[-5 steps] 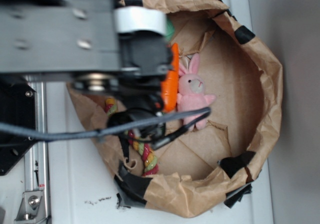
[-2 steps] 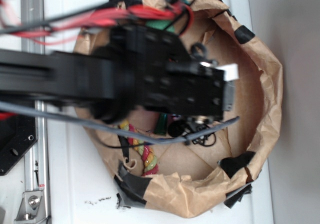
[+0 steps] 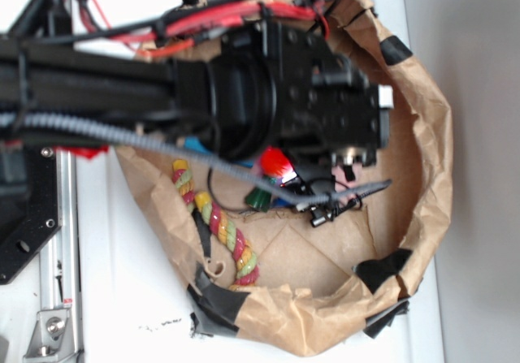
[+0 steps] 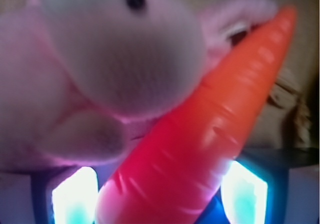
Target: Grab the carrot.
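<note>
Bright orange carrot (image 4: 210,134) with a dark green end; pale pink plush bunny (image 4: 110,58) with a black eye; rope toy (image 3: 223,229) twisted in red, yellow and green; brown paper basket (image 3: 422,136) patched with black tape

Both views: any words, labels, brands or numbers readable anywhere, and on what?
None readable. The smooth orange toy carrot, pink plush bunny, brown paper bag wall and black robot arm show no lettering. Dark specks on the white table are too small to read.
</note>
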Robot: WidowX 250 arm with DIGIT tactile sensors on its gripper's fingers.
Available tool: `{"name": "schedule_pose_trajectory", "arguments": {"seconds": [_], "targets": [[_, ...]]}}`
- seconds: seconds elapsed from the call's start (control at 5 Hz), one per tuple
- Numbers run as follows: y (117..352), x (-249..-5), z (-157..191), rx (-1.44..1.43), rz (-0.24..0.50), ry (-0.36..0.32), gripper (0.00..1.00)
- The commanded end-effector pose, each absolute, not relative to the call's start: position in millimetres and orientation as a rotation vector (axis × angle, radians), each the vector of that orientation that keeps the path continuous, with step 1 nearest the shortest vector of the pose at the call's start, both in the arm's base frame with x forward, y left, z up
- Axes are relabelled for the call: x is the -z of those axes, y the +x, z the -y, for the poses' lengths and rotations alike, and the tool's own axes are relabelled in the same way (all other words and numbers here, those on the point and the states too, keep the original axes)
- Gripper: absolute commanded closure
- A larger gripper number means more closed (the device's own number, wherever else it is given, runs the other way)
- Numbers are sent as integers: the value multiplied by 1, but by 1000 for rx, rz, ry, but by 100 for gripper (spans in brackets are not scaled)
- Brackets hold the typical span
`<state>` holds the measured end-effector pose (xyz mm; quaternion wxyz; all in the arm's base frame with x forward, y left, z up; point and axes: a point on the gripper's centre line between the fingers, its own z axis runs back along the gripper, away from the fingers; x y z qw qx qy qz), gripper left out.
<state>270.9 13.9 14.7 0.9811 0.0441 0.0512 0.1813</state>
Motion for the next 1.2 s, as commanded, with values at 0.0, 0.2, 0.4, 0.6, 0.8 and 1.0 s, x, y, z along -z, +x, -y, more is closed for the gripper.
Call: {"name": "schedule_pose_trajectory", "arguments": {"seconds": [0.0,0.2,0.4,0.6,0.8,1.0], "targets": [[247,-44,-28,-274,-124,81,100],[241,-94,-22,-107,-68,96,100],[242,-144,-18,-43,-7,103,100],[245,-178,-13,-16,19,123,100],[246,-184,-11,-17,32,125,100],[246,-179,-13,-22,22,136,100]]}}
